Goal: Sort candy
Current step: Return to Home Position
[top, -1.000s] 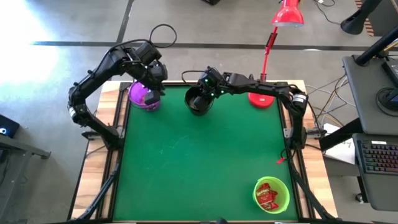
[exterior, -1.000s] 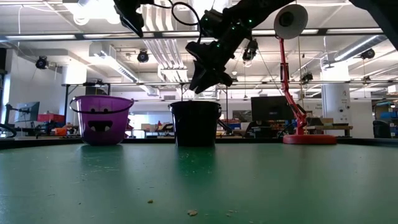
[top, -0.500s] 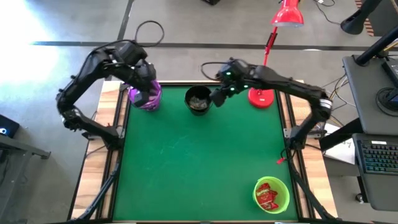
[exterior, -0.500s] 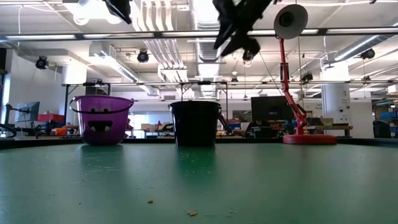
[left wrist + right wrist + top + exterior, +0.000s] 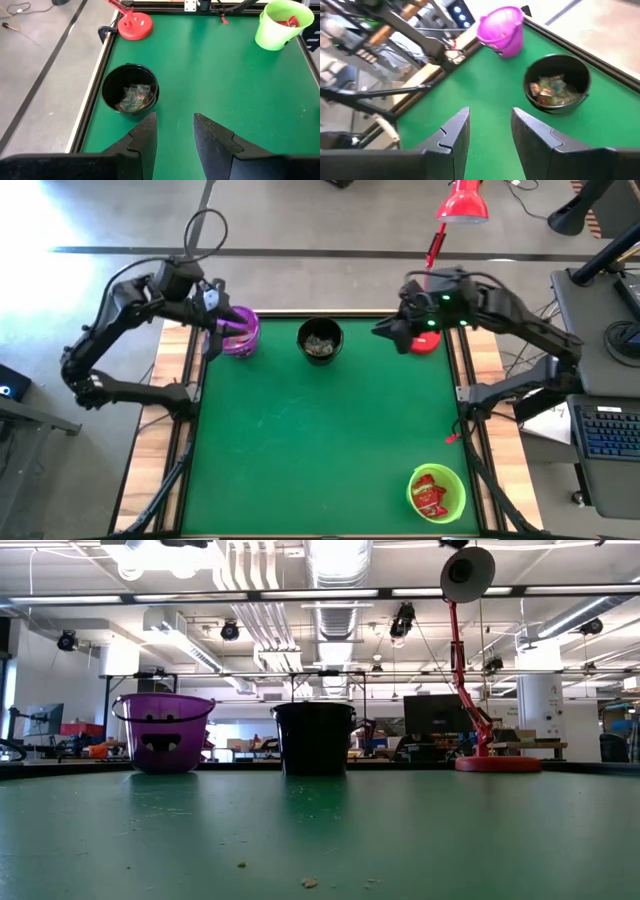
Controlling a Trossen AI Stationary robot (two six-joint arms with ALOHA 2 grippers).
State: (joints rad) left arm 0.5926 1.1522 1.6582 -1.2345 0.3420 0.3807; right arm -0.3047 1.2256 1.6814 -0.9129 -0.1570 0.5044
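Noted L arm [image 5: 105,328] & R arm [image 5: 520,317] held high, elbows out; L tool [image 5: 213,330] & R tool [image 5: 384,332] fingers apart, empty.

It was a robotics lab in a big, open industrial hall. Bare ducts [image 5: 335,562] and strip lights [image 5: 182,640] ran across the top of the low view, and a monitor [image 5: 435,718] stood on benches mid-frame. In the high view, loose cables [image 5: 530,320] lay on the grey concrete floor [image 5: 330,215], and a keyboard [image 5: 607,435] sat at the right edge.
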